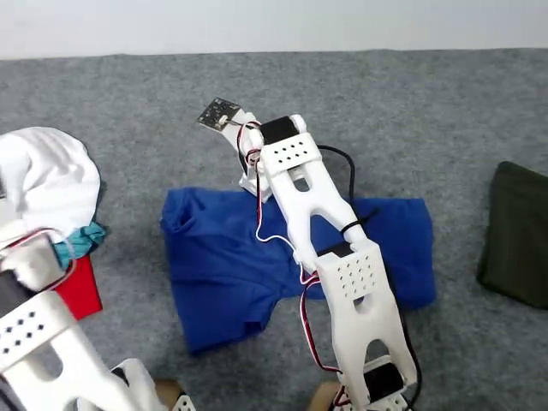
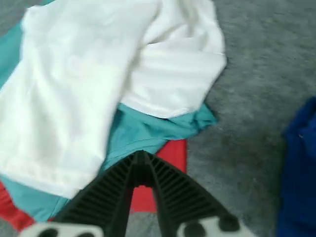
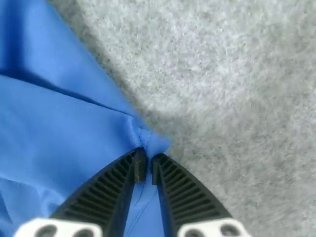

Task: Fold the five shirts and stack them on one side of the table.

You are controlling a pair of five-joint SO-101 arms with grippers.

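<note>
Right gripper [image 3: 146, 160] clenched on blue shirt [image 3: 59, 148] edge, frame centre. Advise low lift, straight draw across, edges aligned. Left gripper [image 2: 142, 158] closed, apparently empty, above white shirt [image 2: 89, 74].

Five shirts on the table [image 1: 411, 111]: white shirt [image 1: 47, 175], teal shirt [image 1: 86, 238], red shirt [image 1: 81, 295], blue shirt [image 1: 223, 265], dark green shirt [image 1: 518, 235]. Two arms: left arm [image 1: 43, 342], right arm [image 1: 355, 295].

- blue shirt [image 1: 223, 265]: plain royal blue.
- white shirt [image 1: 47, 175]: plain white.
- teal shirt [image 1: 84, 239]: plain teal.
- red shirt [image 1: 81, 293]: plain red.
- green shirt [image 1: 518, 235]: dark olive.
- counter [image 1: 411, 111]: speckled grey.
- left claw [image 2: 141, 156], right claw [image 3: 146, 160]: ribbed black.
</note>
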